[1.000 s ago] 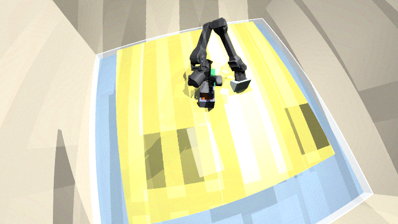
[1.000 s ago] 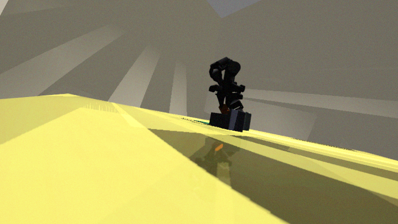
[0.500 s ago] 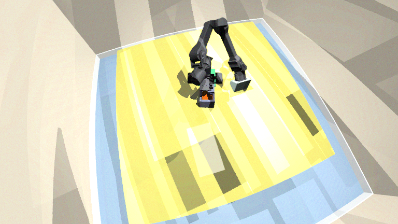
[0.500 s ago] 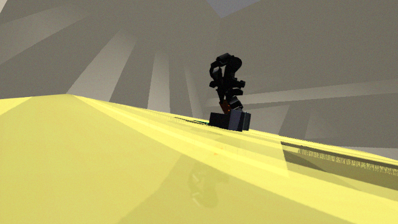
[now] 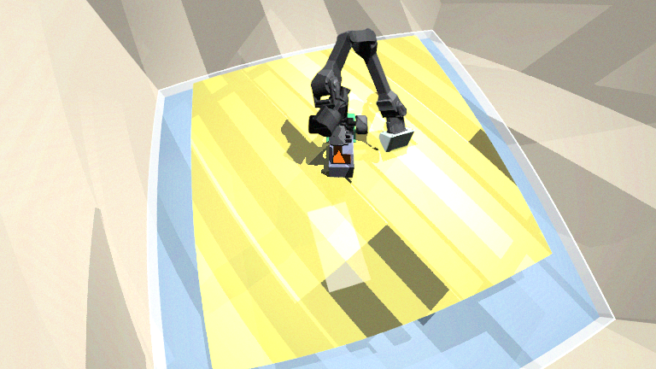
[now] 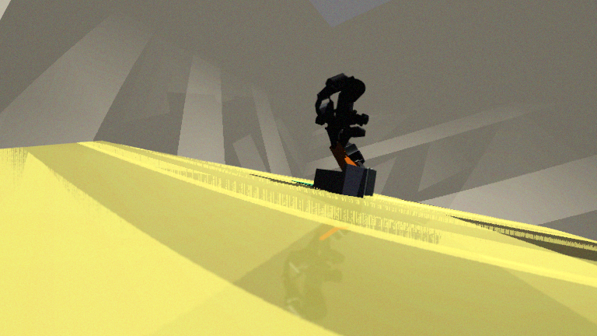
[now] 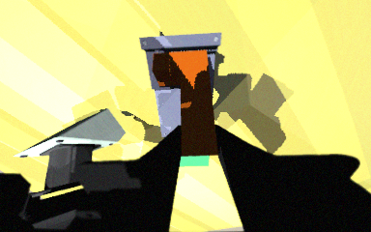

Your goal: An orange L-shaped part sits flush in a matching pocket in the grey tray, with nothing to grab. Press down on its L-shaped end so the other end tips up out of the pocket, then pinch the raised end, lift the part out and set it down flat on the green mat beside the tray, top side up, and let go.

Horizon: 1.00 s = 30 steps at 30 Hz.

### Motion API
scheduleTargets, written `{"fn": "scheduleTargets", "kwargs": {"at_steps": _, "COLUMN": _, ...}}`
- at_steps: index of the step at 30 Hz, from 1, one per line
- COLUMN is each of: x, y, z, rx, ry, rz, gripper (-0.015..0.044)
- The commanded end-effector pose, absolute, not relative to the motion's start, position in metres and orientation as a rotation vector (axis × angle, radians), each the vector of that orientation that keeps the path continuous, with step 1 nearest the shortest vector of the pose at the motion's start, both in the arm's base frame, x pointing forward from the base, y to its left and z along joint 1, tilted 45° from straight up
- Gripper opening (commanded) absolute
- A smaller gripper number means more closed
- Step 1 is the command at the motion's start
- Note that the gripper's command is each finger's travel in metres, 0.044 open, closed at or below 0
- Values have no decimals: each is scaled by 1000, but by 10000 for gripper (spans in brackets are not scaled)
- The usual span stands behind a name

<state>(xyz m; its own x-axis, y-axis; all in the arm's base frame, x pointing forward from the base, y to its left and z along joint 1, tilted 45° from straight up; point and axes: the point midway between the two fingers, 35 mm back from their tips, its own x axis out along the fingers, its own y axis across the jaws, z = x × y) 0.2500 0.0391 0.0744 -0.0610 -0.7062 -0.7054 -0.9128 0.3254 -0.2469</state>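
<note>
I have the claw (image 7: 198, 150) clamped on the orange part (image 7: 195, 111)'s raised end, frame centre; looks stiff, light, perhaps slippery.

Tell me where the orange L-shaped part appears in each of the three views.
Top: the orange L-shaped part shows just right of centre, in the grey tray.
Exterior: right of centre, tilted up out of the tray.
Wrist: upper middle, clamped by the end effector.
Shared landmark: the grey tray.
</note>
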Motion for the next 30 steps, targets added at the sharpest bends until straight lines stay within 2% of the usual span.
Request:
{"fn": "scheduleTargets", "kwargs": {"at_steps": 1, "x": 251, "y": 45, "z": 80, "rx": -1429, "ry": 1819, "rz": 338, "gripper": 0}}
{"fn": "scheduleTargets", "kwargs": {"at_steps": 16, "x": 252, "y": 53, "z": 89, "rx": -1429, "ry": 1820, "rz": 339, "gripper": 0}}
{"fn": "scheduleTargets", "kwargs": {"at_steps": 30, "x": 228, "y": 19, "z": 119, "rx": -1431, "ry": 1823, "rz": 338, "gripper": 0}}
